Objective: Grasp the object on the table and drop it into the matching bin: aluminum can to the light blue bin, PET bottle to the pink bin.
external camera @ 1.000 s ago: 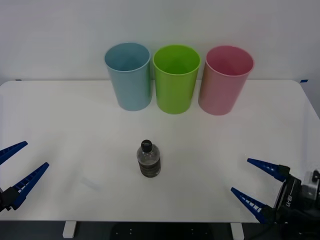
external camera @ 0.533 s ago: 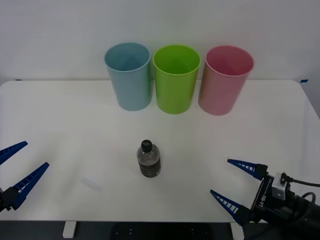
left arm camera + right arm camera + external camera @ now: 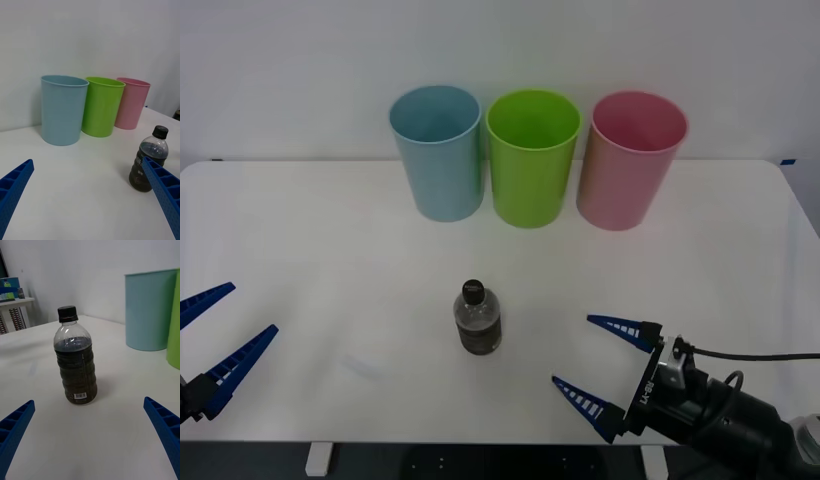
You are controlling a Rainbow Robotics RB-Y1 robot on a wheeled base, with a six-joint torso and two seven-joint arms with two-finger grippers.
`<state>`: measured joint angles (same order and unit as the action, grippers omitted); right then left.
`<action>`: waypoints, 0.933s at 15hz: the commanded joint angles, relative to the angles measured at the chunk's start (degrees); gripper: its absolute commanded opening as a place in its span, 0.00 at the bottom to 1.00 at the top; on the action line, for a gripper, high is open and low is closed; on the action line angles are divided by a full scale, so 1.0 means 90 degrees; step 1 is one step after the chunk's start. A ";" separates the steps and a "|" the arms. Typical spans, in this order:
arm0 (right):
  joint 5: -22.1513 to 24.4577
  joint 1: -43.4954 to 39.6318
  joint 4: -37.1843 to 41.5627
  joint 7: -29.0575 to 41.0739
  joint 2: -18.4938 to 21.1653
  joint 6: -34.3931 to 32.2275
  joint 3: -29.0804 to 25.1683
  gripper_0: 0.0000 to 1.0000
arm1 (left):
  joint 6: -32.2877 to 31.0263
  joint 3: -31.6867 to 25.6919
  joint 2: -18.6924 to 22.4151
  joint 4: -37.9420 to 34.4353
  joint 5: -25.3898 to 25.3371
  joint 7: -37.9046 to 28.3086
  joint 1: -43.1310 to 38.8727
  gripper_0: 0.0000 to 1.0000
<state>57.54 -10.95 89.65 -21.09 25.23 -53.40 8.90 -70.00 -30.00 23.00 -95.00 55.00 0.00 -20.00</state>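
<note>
Bottle [image 3: 477,320], clear ribbed plastic w/ black cap, upright; ribbed blue right gripper [image 3: 604,365] & left gripper [image 3: 210,335] fingers apart.

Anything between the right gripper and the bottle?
Nothing visible: bare table lies between the open right gripper and the upright PET bottle. The left gripper waits at the table's left edge.

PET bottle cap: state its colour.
Black. The cap on the PET bottle shows best in the right wrist view.
</note>
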 commanded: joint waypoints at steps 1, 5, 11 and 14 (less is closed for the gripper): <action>0.0442 0.0142 0.0000 0.0029 -0.0333 0.0191 0.0026 1.00 | 0.0000 0.0000 0.0000 0.0000 0.0000 0.0000 0.0000 1.00; 0.0764 0.0269 0.0000 0.0038 -0.0636 0.0699 0.0339 1.00 | 0.0000 0.0000 0.0000 0.0000 0.0000 0.0000 0.0000 1.00; 0.0764 0.0513 0.0000 0.0048 -0.0645 0.1587 0.1062 1.00 | 0.0000 0.0000 0.0000 0.0000 0.0000 0.0000 0.0000 1.00; 0.0794 0.0689 0.0000 0.0048 -0.0655 0.2046 0.1384 1.00 | 0.0000 0.0000 0.0000 0.0000 0.0000 0.0000 0.0000 1.00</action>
<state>64.56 -5.09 89.65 -20.66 19.40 -35.81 20.74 -70.00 -30.00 23.00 -95.00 55.00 0.00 -20.00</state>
